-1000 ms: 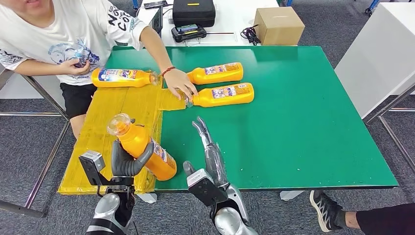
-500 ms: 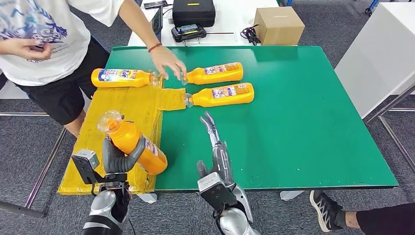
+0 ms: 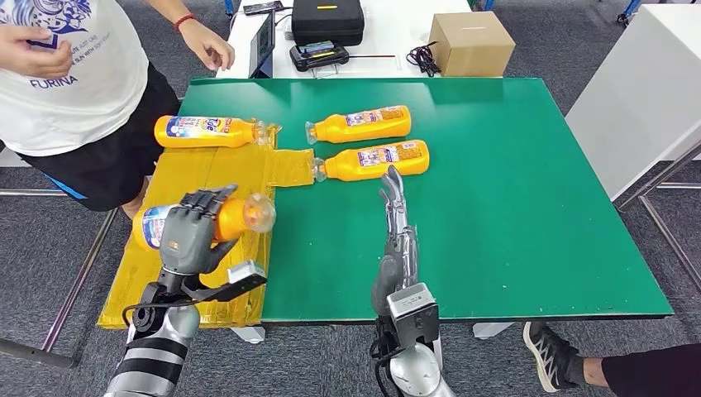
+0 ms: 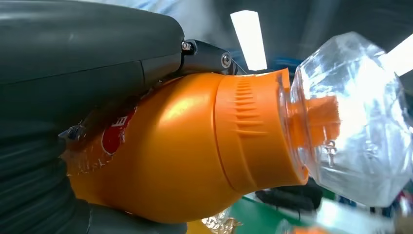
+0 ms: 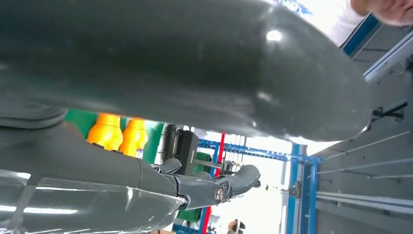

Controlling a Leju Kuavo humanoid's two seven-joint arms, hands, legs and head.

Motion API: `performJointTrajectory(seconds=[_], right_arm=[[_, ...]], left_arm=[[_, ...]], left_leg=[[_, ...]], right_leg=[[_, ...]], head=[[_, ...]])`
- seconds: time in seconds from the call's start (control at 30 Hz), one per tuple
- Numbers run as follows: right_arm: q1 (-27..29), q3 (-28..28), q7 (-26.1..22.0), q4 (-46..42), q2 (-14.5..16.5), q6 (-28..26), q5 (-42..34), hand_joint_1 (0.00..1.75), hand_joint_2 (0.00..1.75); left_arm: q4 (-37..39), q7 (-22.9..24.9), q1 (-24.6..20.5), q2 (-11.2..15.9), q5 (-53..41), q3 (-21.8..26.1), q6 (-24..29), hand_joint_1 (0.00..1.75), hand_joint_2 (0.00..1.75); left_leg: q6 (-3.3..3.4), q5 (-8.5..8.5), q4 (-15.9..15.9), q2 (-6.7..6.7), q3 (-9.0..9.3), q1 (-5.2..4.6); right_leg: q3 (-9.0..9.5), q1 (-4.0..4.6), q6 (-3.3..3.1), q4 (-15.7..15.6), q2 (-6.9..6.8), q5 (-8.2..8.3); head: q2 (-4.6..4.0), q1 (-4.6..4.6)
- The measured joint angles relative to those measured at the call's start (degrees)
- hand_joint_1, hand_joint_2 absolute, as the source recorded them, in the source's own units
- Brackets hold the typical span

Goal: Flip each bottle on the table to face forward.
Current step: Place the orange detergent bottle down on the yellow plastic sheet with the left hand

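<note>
four orange bottles in all, each with a clear faceted cap. one, the held bottle [image 3: 227, 217], is off the bench [image 3: 512, 215], wrapped in the left robot hand [image 3: 188, 230]; it lies roughly level above the yellow taped panel [image 3: 215, 178], cap toward the right robot hand, blue-labelled base toward the bench's left edge. left wrist view: dark fingers [image 4: 97, 53] curl over the held bottle's [image 4: 195, 146] body, red label part crumpled under them, clear cap [image 4: 360, 117] jutting past the grip. three bottles lie on their sides on the bench, well beyond both hands. the far left bottle [image 3: 207, 131] sits ahead of the left robot hand on the panel's far edge, blue label up, cap pointing toward the other two. the far middle bottle [image 3: 364, 124] and the near middle bottle [image 3: 376, 160] lie side by side, close but apart, caps pointing toward the far left bottle. right robot hand [image 3: 395, 223] is stretched flat over the green bench top, fingers straight and together, holding nothing; fingertips [image 3: 390, 175] are high above the bench, well clear of the near middle bottle. right wrist view: two orange bottle necks [image 5: 119, 134] beyond that hand's dark fingers [image 5: 214, 187]. one person [image 3: 66, 83] stands past the bench's far left corner, one hand [image 3: 207, 43] hanging above the corner. one cardboard box [image 3: 471, 41] and one black case [image 3: 326, 21] on a white table behind.
</note>
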Motion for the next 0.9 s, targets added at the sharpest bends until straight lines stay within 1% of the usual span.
performJointTrajectory(seconds=[0.07, 0.1, 0.17, 0.23, 0.27, 0.3, 0.37, 0.43, 0.5, 0.7, 0.9], right_arm=[[-0.1, 0.0, 0.3, -0.2, 0.0, 0.4, -0.1, 0.0, 0.0], [-0.1, -0.1, 0.3, -0.3, 0.0, 0.6, -0.2, 0.0, 0.0], [-0.1, -0.1, 0.3, -0.3, 0.0, 1.1, -0.3, 0.0, 0.0], [-0.1, -0.1, 0.3, -0.3, 0.0, 1.7, -0.4, 0.0, 0.0], [-0.1, -0.1, 0.3, -0.3, 0.0, 2.0, -0.6, 0.0, 0.0], [-0.1, -0.2, 0.4, -0.3, 0.0, 2.2, -0.8, 0.0, 0.0], [-0.3, -0.1, 0.5, -0.3, -0.1, 2.3, -1.7, 0.0, 0.0], [-0.4, -0.1, 0.5, -0.3, -0.2, 2.4, -2.2, 0.0, 0.0], [-0.4, -0.1, 0.5, -0.3, -0.2, 2.7, -2.2, 0.0, 0.0], [-0.4, -0.2, 0.7, -0.3, -0.2, 4.2, -1.8, 0.0, 0.0], [-0.6, -0.2, 0.8, -0.3, -0.2, 4.8, -1.8, 0.0, 0.0]], left_arm=[[0.1, 2.4, -0.2, 0.1, -8.7, 0.8, 0.1, 1.75, 1.75], [0.1, 4.5, -0.3, 0.3, -11.8, 0.8, 0.1, 1.75, 1.75], [0.2, 10.2, -0.6, 1.5, -15.6, -0.2, 0.2, 1.75, 1.75], [0.9, 16.5, -1.1, 3.5, -17.0, -2.8, 0.3, 1.75, 1.75], [1.6, 18.9, -1.5, 4.7, -17.3, -4.4, 0.3, 1.75, 1.75], [2.5, 21.1, -1.9, 5.9, -17.4, -6.2, 0.3, 1.75, 1.75], [4.7, 23.4, -2.5, 8.1, -17.3, -9.8, 0.2, 1.75, 1.75], [7.3, 23.1, -2.8, 9.6, -17.0, -12.6, 0.2, 1.75, 1.75], [9.7, 21.8, -2.9, 10.3, -16.9, -13.8, 0.3, 1.75, 1.75], [16.1, 19.6, -3.5, 11.4, -17.2, -14.8, 0.4, 1.75, 1.75], [20.7, 18.9, -4.6, 12.1, -16.8, -14.8, 0.6, 1.75, 1.75]], left_leg=[[0.0, 0.0, 0.0, 0.04, 0.0, 0.0], [0.0, 0.0, 0.0, 0.04, 0.0, 0.0], [0.0, 0.0, 0.0, 0.03, 0.0, 0.0], [0.0, 0.0, 0.0, 0.03, 0.0, 0.01], [0.0, 0.0, 0.0, 0.02, 0.0, 0.01], [0.0, 0.0, 0.0, 0.02, 0.0, 0.02], [0.0, 0.0, 0.0, 0.02, 0.0, 0.02], [-0.01, 0.0, 0.0, 0.03, 0.0, 0.02], [0.0, 0.0, 0.0, 0.03, -0.01, 0.01], [0.0, 0.0, 0.0, 0.03, -0.02, -0.01], [-0.01, 0.0, 0.0, 0.0, -0.02, 0.02]], right_leg=[[-0.02, 0.0, 0.0, 0.0, 0.02, 0.0], [-0.03, 0.0, 0.0, 0.0, 0.02, 0.0], [-0.04, 0.0, 0.0, 0.0, 0.02, 0.0], [-0.04, 0.01, 0.0, 0.0, 0.02, 0.0], [-0.04, 0.01, 0.0, 0.0, 0.02, 0.0], [-0.04, 0.01, 0.0, 0.0, 0.02, 0.0], [-0.03, 0.01, 0.0, 0.0, 0.02, 0.0], [-0.02, 0.01, 0.0, 0.0, 0.02, 0.0], [-0.03, 0.0, 0.0, 0.0, 0.02, 0.0], [-0.04, -0.01, 0.0, 0.0, 0.02, 0.0], [-0.02, 0.01, 0.0, 0.0, 0.01, 0.0]], head=[[0.0, 0.0], [0.0, 0.01], [0.0, 0.01], [0.0, 0.0], [0.0, 0.0], [0.0, 0.01], [0.0, 0.0], [0.0, 0.0], [0.0, 0.02], [0.0, 0.01], [0.0, 0.0]])
